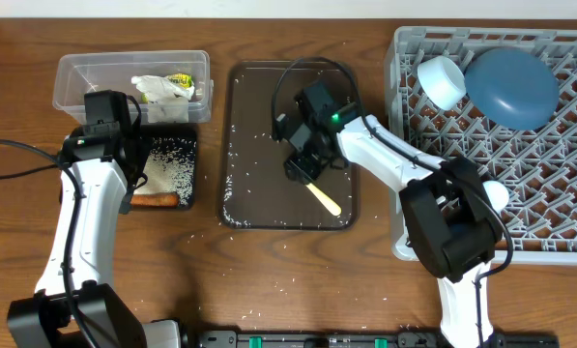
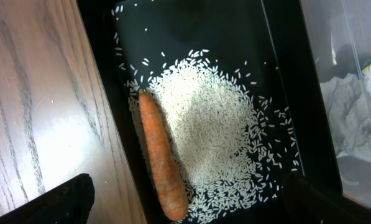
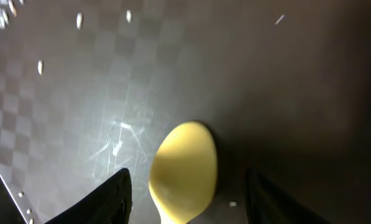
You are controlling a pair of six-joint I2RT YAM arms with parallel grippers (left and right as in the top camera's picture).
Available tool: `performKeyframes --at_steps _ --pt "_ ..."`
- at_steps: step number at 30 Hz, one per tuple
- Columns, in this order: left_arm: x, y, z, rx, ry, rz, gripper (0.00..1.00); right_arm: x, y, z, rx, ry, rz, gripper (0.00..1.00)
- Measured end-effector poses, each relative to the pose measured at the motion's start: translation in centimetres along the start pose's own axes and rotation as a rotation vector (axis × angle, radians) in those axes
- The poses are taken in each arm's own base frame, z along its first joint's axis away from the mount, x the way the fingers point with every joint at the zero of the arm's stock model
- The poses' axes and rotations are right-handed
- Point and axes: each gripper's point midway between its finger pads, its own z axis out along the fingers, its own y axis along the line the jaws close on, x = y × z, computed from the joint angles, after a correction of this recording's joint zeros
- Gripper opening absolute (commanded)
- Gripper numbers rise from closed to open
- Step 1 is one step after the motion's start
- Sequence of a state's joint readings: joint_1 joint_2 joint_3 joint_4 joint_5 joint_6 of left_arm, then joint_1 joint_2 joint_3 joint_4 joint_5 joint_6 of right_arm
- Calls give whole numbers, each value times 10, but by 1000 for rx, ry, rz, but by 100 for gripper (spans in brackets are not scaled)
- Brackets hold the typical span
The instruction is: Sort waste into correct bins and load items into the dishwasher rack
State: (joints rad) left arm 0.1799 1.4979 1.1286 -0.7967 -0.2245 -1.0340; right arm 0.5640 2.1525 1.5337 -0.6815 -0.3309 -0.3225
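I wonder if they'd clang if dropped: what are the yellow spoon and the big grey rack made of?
The spoon looks like plastic: pale yellow, smooth, with a soft dull sheen, not a mirror shine. The rack looks like plastic too: matte grey, moulded as one open lattice. Probably no clang, but looks alone can't prove it.

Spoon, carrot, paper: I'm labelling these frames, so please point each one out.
Spoon (image 3: 184, 165): right wrist view, middle of its bowl.
Carrot (image 2: 162, 167): left wrist view, middle of its length.
Paper (image 1: 153, 91): overhead view, white crumpled part.
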Motion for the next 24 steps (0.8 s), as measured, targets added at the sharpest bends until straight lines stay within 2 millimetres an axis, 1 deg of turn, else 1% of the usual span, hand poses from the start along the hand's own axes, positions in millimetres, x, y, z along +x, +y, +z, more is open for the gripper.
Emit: performKeyframes --at_steps 2,4,5,6,7,9,11,13,17,24 --pt "0 0 0 0 0 0 98 4 1 3 -12 1 0 49" --pt "0 0 0 0 0 0 98 2 1 3 -15 -6 -2 43" --pt "0 0 0 0 0 0 98 2 1 3 -18 -9 1 35" --pt "0 0 0 0 0 0 98 2 1 3 -21 -9 0 29" --pt "0 0 0 0 0 0 98 2 2 3 -26 -11 -3 21" --pt "0 0 0 0 0 0 98 3 5 4 -42 -13 -2 12" --pt "0 0 0 0 0 0 98 -2 11 2 -82 -34 3 5" --pt "0 0 0 0 -1 0 98 -6 16 0 -108 -47 0 3" --pt "0 0 0 0 0 0 98 -5 21 0 -137 -47 6 1" --pt "0 0 0 0 0 0 98 3 14 -5 -159 -33 48 2"
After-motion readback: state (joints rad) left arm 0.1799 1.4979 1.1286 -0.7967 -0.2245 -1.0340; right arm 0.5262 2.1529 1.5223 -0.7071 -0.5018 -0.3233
